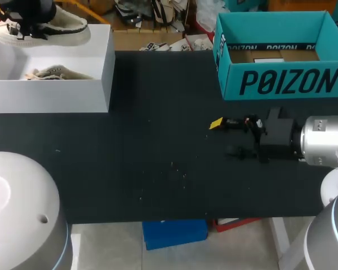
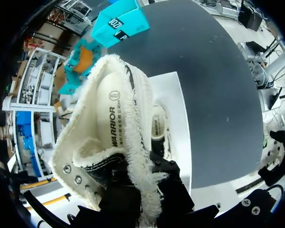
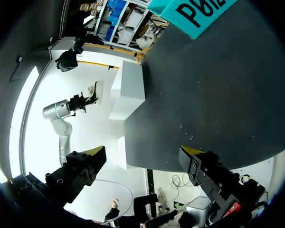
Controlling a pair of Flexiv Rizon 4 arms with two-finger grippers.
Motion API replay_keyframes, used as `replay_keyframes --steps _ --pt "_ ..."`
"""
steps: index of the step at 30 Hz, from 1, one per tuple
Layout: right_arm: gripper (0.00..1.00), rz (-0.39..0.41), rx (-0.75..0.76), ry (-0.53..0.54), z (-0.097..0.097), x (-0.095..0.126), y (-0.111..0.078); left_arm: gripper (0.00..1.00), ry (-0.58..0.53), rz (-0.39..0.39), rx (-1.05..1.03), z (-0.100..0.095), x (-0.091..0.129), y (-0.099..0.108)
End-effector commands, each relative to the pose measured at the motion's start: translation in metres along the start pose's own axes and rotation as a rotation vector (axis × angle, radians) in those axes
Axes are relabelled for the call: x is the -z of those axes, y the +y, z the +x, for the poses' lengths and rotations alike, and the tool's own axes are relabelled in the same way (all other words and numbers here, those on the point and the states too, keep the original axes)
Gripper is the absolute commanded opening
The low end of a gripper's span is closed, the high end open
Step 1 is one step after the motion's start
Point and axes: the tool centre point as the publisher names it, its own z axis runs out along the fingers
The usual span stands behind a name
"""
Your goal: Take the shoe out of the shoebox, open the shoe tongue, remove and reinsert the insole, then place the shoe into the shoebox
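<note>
A cream canvas shoe (image 1: pixel 62 22) with a frayed collar hangs above the open white shoebox (image 1: pixel 50 90) at the far left. My left gripper (image 1: pixel 22 25) is shut on its collar. In the left wrist view the shoe (image 2: pixel 114 123) fills the space ahead of the gripper (image 2: pixel 137 192), its printed insole showing, and the yellow tips are hidden under the fabric. A second shoe (image 1: pixel 56 73) lies inside the box. My right gripper (image 1: pixel 222 138) hovers open over the black table at mid right, holding nothing. From the right wrist view its gripper (image 3: pixel 145 159) faces the shoebox (image 3: pixel 128 90) across bare table.
An open teal cardboard box (image 1: pixel 287 81) stands at the back right, just beyond my right gripper. The black table mat (image 1: pixel 158 140) stretches between the two boxes, with a few light specks near its front.
</note>
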Motion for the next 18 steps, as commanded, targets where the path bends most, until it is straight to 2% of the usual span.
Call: replay_keyframes --steps 1,18 --pt "1.00 -0.001 0.000 -0.002 0.001 -0.001 0.000 0.00 0.006 -0.029 0.021 -0.018 -0.017 0.007" --pt "1.00 -0.001 0.000 -0.002 0.001 -0.001 0.000 0.00 0.036 -0.020 0.071 -0.055 -0.074 0.031"
